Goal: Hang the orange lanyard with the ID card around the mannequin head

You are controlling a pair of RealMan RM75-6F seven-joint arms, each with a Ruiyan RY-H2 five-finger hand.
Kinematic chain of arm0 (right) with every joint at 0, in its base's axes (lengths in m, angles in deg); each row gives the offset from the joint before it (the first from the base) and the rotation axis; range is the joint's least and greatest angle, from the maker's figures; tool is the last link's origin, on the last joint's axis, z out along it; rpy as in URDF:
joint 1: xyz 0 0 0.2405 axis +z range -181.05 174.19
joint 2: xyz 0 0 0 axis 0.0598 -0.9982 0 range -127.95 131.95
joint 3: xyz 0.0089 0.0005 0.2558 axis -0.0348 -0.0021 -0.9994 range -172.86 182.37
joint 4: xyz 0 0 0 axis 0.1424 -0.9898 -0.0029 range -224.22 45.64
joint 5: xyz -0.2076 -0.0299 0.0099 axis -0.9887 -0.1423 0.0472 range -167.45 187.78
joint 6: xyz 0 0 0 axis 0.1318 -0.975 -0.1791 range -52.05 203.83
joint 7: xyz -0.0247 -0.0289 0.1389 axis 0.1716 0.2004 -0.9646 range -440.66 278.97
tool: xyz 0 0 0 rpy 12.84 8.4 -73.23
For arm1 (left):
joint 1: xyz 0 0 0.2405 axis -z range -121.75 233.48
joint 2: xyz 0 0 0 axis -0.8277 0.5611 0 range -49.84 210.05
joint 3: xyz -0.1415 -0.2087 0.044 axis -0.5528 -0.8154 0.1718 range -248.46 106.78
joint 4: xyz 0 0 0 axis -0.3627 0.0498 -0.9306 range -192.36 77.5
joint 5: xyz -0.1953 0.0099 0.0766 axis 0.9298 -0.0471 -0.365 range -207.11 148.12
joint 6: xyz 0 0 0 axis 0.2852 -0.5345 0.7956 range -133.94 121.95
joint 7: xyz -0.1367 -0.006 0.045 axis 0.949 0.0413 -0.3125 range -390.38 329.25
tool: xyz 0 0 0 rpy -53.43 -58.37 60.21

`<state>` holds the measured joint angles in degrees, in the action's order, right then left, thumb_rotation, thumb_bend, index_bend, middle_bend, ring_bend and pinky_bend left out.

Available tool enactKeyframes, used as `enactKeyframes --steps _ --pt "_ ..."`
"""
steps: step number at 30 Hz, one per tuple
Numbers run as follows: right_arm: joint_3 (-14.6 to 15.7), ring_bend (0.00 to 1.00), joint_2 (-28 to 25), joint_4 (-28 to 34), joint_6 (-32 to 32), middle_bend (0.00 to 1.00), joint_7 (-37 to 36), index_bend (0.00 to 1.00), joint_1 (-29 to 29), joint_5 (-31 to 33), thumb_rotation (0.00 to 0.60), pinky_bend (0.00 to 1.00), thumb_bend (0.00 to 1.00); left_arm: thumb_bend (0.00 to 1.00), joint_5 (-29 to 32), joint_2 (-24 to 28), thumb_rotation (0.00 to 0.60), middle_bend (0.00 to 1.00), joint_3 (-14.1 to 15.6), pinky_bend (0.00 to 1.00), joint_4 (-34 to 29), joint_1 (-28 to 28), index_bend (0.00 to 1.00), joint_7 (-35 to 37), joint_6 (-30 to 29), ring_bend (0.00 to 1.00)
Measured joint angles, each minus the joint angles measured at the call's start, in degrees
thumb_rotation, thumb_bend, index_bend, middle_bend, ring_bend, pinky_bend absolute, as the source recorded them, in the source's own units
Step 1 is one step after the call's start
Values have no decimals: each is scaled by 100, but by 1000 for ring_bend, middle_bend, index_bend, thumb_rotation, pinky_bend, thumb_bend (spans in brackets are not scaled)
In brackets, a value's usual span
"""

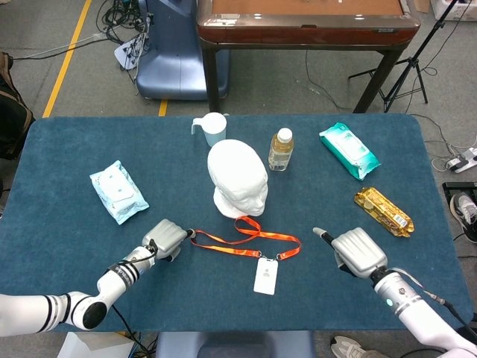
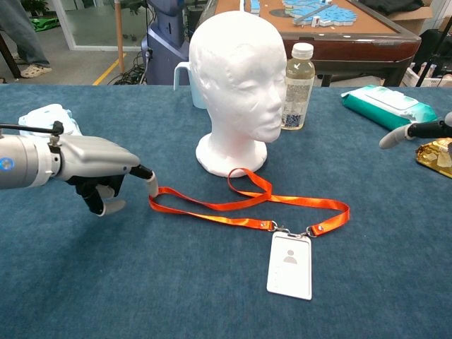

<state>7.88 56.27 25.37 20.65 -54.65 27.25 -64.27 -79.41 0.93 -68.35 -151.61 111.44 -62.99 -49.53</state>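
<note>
A matt white foam-like mannequin head (image 2: 236,85), a glossy woven orange lanyard (image 2: 247,205) and a smooth plastic ID card (image 2: 290,263) are shown on napped blue cloth (image 2: 395,282).

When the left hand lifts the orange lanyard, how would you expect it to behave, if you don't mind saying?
The orange lanyard is a thin, flat strap lying in loose, crossed loops, so it will probably droop and twist. The ID card clipped on looks rigid, so it will likely dangle and swing. The left hand has only its fingers at one end, so slipping seems possible.
</note>
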Motion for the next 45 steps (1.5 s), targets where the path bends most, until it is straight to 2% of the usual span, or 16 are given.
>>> enactKeyframes --steps 16,24,36,45 --pt "-16 1000 37 23 81 1000 138 115 -4 54 600 1000 1000 490 202 522 600 1000 427 838 -412 -71 245 -304 -181 947" --pt "-35 1000 255 1 443 1000 502 116 239 328 600 1000 1000 490 145 725 600 1000 545 838 -662 -149 245 -313 -275 947" --pt "-148 1000 1107 -342 1061 1000 1522 115 1188 1899 600 1000 1000 490 106 792 600 1000 521 838 -722 -172 245 -262 -305 947" --pt "-13 1000 1767 -768 1137 1000 2062 116 1936 3129 600 1000 1000 490 73 811 600 1000 501 838 -733 -196 245 -234 -330 948"
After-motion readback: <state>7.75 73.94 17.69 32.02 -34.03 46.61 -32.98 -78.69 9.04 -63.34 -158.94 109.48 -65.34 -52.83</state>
